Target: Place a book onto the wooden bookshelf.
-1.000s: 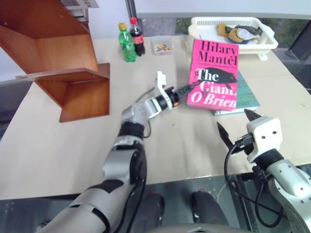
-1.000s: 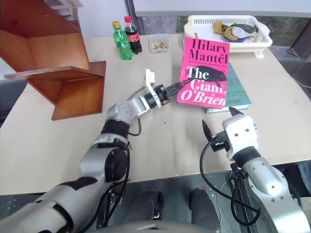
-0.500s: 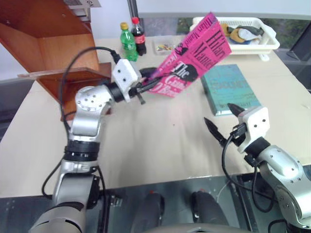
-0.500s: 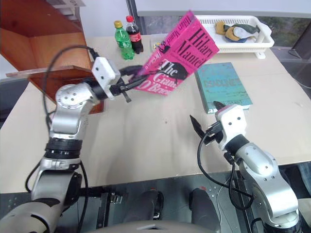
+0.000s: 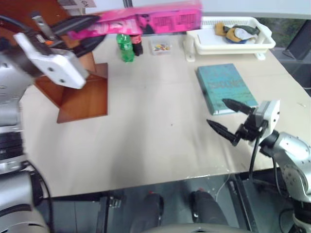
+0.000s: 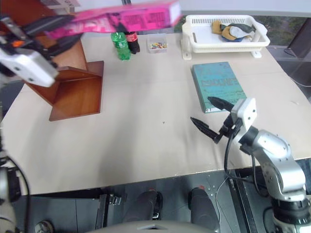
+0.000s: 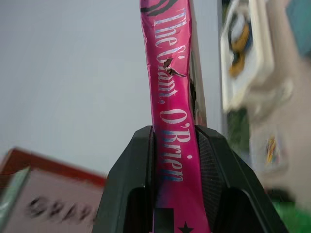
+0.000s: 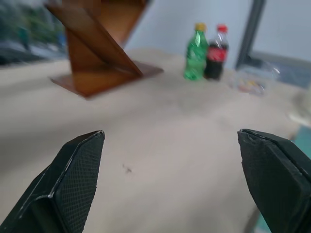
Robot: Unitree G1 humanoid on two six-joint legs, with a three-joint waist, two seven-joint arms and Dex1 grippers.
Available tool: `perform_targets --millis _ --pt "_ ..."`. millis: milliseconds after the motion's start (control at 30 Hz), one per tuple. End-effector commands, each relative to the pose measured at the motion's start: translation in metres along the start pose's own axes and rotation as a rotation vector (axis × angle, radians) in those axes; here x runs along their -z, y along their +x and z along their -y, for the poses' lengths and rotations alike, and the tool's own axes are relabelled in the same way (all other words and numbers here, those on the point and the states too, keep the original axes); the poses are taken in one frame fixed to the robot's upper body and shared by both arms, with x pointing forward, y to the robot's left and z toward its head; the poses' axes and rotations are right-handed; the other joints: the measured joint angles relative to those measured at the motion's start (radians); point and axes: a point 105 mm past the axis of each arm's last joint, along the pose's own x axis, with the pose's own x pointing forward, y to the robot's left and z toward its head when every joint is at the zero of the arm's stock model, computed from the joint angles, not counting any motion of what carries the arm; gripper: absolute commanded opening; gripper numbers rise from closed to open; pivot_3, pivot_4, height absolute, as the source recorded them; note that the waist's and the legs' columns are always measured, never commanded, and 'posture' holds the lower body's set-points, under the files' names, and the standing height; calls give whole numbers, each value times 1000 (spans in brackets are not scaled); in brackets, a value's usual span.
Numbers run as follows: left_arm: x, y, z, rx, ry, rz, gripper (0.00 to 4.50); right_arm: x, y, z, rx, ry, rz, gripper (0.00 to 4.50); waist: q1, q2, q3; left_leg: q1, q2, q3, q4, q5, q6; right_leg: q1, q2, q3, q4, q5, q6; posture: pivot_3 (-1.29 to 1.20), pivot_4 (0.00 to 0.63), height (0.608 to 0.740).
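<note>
The bright pink book point(image 5: 146, 22) hangs high above the back of the table, seen nearly edge-on and lying about level over the bottles. My left gripper point(image 5: 82, 34) is shut on its left end. In the left wrist view both black fingers point(image 7: 131, 165) press the book's pink spine point(image 7: 172, 111) between them. The wooden bookshelf point(image 5: 82, 97) stands at the table's left, just below and behind that gripper. My right gripper point(image 5: 216, 111) is open and holds nothing. It hovers low near the front right of the table, pointing left.
A teal-green book point(image 5: 226, 87) lies flat on the table beside the right gripper. A white basket point(image 5: 194, 46) with cloth items stands at the back right. A green bottle point(image 5: 125, 47), a cola bottle point(image 5: 137, 41) and a small clear box point(image 5: 161, 46) stand at the back.
The left arm lifted the pink book off the teal one, swung it up and left toward the bookshelf, and rolled it edge-on. The right gripper turned to point left.
</note>
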Motion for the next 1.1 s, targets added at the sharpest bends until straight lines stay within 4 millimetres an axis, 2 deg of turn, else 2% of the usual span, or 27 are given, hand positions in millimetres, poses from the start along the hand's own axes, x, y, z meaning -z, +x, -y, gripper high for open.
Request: perform_targets --millis 33,200,300,433,667,1100 --pt "19 -22 -11 -3 11 -111 1183 -21 3 1 -46 -15 134 4500 0 0 0 0 2 0 0 0 0 0 0 0 0 0 0 0 150 740" --pt "44 -48 -6 70 1 -263 1183 -29 6 3 -94 -36 193 4500 5 -3 2 -1 4 1 0 0 0 0 0 0 0 0 0 0 150 740" --pt "64 -68 -4 112 22 -394 1183 -28 9 1 -139 -50 199 4500 4 -3 2 -1 4 2 0 0 0 -1 0 0 0 0 0 0 150 740" --pt "78 -87 5 175 40 -486 1183 -25 16 -1 -175 -54 205 4500 5 -3 3 -1 5 3 0 0 0 -1 1 0 0 0 0 0 150 740" --pt "86 -106 10 203 -4 -498 1183 -23 21 -4 -203 -61 199 4500 3 -4 3 -1 5 3 0 0 0 -1 1 0 0 0 0 0 150 740" --pt "103 -124 25 293 -163 -479 1183 -21 23 -5 -185 -83 187 4500 -14 -4 3 -1 4 7 0 0 0 -2 1 -1 2 0 0 0 150 740"
